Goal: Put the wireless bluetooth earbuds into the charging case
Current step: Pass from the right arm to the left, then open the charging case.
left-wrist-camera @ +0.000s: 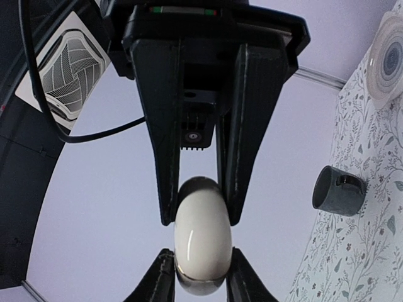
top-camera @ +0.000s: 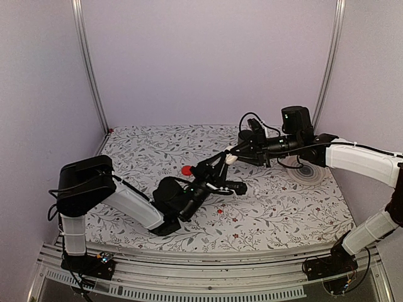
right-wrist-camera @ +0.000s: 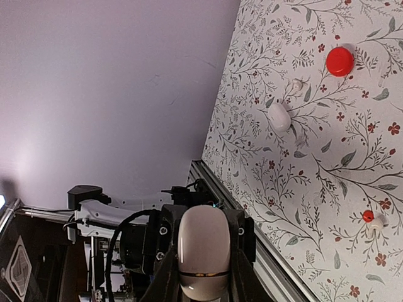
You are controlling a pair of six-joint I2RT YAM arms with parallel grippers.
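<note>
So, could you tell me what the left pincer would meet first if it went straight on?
Most likely the right pincer: it faces the left pincer head-on, and both seem closed on the charging case between them.

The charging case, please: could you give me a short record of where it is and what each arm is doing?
item: charging case, held above the table
left gripper: fingers shut on one end
right gripper: fingers shut on the opposite end
lying on table: red disc, grey mug
</note>
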